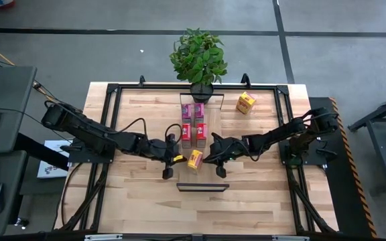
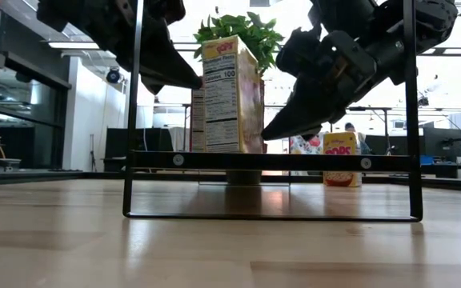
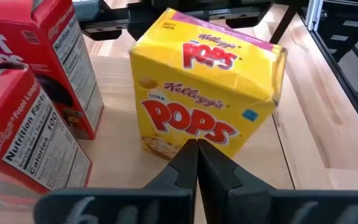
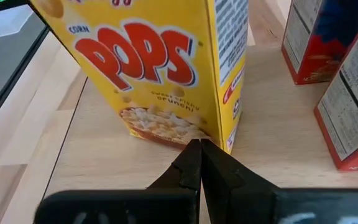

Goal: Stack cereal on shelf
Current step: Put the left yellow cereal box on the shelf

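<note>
— Grippers first: how do they stand?

— Left gripper point(image 1: 169, 163) sits just left of centre in the high view, fingers pressed together with nothing between them. Right gripper point(image 1: 213, 158) sits just right of centre, fingers likewise pressed together and empty. Both point inward at one yellow cereal box point(image 1: 195, 159).

— Do they touch that box?

— In each wrist view the closed fingertips end right at the lower edge of the box's printed face; whether they touch it, I cannot tell. The box stands upright on the shelf point(image 1: 202, 142), turned at a slight angle, at the centre of the high view.

— And in the low view?

— The same yellow box point(image 2: 230, 94) stands at the centre, its nutrition panel facing the camera, with a dark arm at each side above it.

— Other cereal?

— Just above the yellow box in the high view, two pink boxes point(image 1: 193, 111) and two red boxes point(image 1: 193, 130) stand in a tight block. The second yellow box point(image 1: 246, 102) stands alone, well apart, in the upper right of the table point(image 1: 139, 201).

— Anything else?

— A potted plant point(image 1: 199, 60) at the table's top edge, centre.
</note>
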